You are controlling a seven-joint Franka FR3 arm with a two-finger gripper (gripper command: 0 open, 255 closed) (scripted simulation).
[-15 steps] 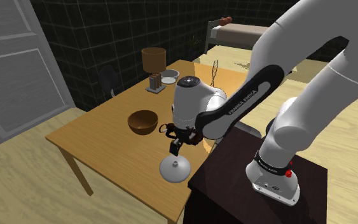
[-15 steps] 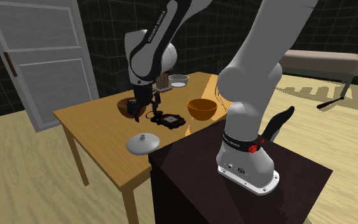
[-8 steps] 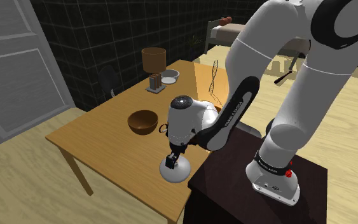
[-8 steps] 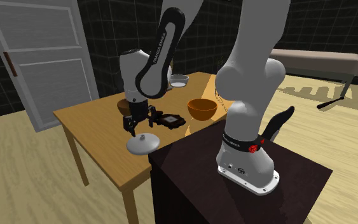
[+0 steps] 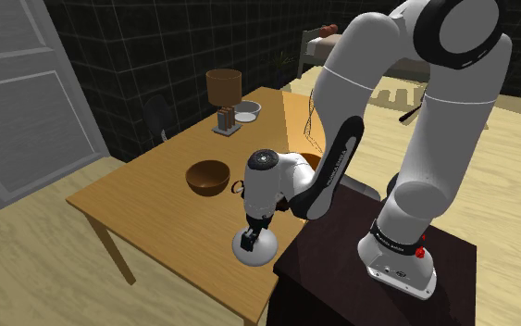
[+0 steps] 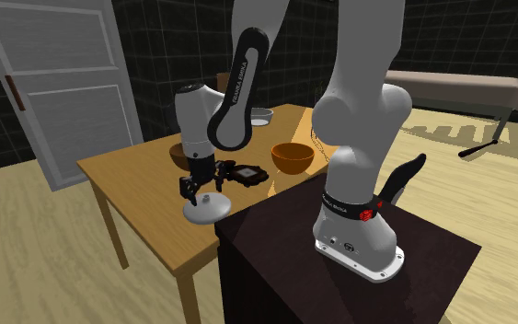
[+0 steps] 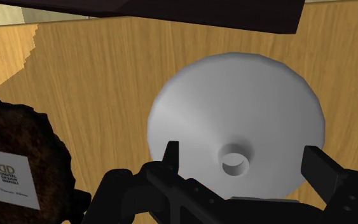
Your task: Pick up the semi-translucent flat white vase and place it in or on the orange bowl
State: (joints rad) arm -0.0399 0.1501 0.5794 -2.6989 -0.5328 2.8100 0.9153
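The flat white vase (image 5: 266, 248) (image 6: 208, 211) lies near the table's front edge, beside the dark stand. It is a wide disc with a short neck (image 7: 234, 160) pointing up. My gripper (image 5: 252, 235) (image 6: 203, 189) (image 7: 244, 167) is low over it and open. Its black fingers (image 7: 170, 159) stand on either side of the neck without touching it. The orange bowl (image 6: 292, 157) sits on the table close to the stand, further back from the vase.
A darker brown bowl (image 5: 207, 177) (image 6: 181, 155) sits mid-table. A dark brown flat object with a white label (image 7: 12, 172) (image 6: 246, 173) lies just behind the vase. A white bowl (image 5: 247, 111) and a brown cylinder (image 5: 223, 86) stand at the far end. The stand (image 5: 369, 278) borders the table.
The gripper has moved from above the dark labelled object toward the table's front edge and come down over the vase, its open fingers now around the neck.
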